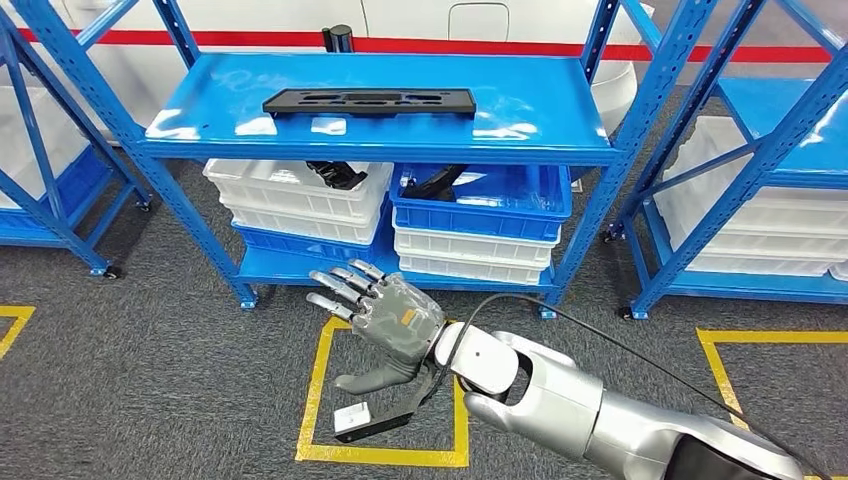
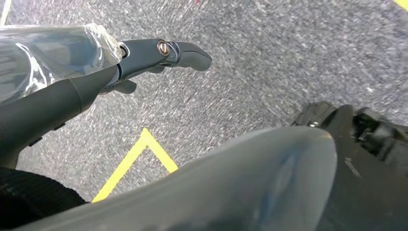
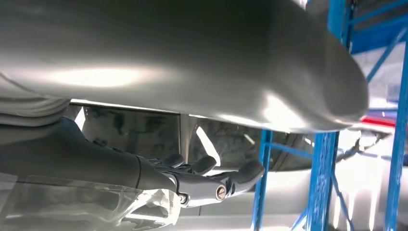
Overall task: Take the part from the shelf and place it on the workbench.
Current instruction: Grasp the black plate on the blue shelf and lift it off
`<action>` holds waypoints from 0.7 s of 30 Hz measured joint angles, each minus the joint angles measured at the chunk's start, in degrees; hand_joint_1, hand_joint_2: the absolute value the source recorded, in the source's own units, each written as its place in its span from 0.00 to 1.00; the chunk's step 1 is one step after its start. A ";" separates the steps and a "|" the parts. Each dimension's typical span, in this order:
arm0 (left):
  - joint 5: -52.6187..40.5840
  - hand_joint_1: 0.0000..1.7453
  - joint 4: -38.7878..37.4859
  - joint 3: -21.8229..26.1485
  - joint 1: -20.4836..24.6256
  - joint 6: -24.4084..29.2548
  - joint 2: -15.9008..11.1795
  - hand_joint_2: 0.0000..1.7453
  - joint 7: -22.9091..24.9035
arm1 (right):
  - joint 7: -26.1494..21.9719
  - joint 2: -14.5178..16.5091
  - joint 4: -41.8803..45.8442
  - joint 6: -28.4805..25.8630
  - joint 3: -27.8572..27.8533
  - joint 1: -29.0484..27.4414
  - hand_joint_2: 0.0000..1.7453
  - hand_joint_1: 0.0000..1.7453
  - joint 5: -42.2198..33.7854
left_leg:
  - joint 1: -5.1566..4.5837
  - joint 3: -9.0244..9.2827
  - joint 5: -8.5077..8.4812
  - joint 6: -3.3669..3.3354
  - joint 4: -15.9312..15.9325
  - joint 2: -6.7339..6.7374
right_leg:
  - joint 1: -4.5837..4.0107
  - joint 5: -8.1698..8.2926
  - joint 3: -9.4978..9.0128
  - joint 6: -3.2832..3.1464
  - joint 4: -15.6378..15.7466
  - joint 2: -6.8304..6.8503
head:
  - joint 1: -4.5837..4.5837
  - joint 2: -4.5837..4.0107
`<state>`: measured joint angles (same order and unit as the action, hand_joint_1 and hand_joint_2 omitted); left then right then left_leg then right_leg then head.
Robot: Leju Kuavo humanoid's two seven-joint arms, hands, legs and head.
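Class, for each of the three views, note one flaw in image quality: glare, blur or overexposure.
Head view: sharp, with white glare patches on the blue shelf top beside the black part. Left wrist view: the carpet is streaked with motion blur. Right wrist view: the background past the blue upright is blown out white, the near arm cover soft.

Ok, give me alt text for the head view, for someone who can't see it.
A robot's right hand, fingers spread and empty, reaches toward a blue shelf where a long black part lies on top. White and blue bins sit stacked on the level below.
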<state>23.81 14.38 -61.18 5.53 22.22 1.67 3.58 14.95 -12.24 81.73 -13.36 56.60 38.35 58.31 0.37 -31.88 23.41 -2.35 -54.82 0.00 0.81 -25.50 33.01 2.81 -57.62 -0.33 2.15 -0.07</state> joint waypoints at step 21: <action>1.10 0.00 -0.11 -0.46 -0.07 0.05 0.10 0.00 -0.51 | 0.46 -4.02 5.73 0.79 -1.94 -2.02 0.00 0.00 -0.39 | -0.31 1.09 0.59 -1.18 1.09 0.01 | -0.46 -0.76 0.05 -0.24 -1.32 -0.15 | -0.09 0.00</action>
<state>24.91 14.27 -61.64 5.46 22.27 1.77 3.07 15.41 -16.26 87.47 -12.57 54.66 36.33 57.92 0.06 -30.79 24.00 -3.53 -53.73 0.00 0.36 -26.26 33.05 2.57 -58.93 -0.49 2.05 -0.07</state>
